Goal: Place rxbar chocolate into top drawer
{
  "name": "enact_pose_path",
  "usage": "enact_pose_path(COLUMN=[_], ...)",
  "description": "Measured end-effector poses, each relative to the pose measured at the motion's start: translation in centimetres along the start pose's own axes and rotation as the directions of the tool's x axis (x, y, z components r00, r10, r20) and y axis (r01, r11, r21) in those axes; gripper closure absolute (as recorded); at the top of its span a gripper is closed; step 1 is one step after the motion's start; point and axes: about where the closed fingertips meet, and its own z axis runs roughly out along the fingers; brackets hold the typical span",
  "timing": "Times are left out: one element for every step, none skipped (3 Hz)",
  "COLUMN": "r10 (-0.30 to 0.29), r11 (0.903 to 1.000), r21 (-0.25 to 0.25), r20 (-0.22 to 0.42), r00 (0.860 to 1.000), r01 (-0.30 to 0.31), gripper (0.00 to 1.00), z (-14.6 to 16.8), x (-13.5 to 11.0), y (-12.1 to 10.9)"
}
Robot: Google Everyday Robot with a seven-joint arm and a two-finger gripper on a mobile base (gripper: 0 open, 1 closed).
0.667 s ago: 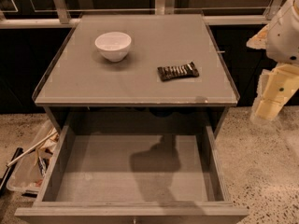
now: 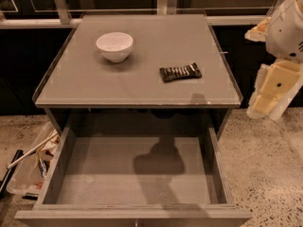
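On the grey tabletop (image 2: 142, 84) your bar (image 2: 180, 72) lies flat, right of the bowl (image 2: 114, 46); the open drawer (image 2: 94, 178) sits below and in front of the bowl. Judge the bar light, thin and slick, so pinch across its narrow middle. Your gripper (image 2: 270, 93) hangs far right of the bowl, fully open.

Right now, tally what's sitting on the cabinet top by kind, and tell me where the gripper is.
white bowl: 1
rxbar chocolate: 1
Total: 2, both on the tabletop.
The top drawer stands open below. The gripper is out past the table's right edge, apart from both items.
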Motion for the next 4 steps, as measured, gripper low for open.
enact_pose_path(r10=[-0.033, -0.090, -0.140, -0.153], r11=[0.9984, 0.9932, 0.9875, 0.9853], r21=[0.048, 0.088, 0.101, 0.109], r20=[0.087, 0.165, 0.211, 0.214], r00=[0.996, 0.982, 0.967, 0.965], r01=[0.029, 0.077, 0.121, 0.132], gripper=[0.00, 0.00, 0.00, 0.00], z=[0.5, 1.6, 3.7, 4.1], x=[-1.0, -2.7, -4.6, -4.9], y=[-2.0, -4.1, -6.7, -7.4])
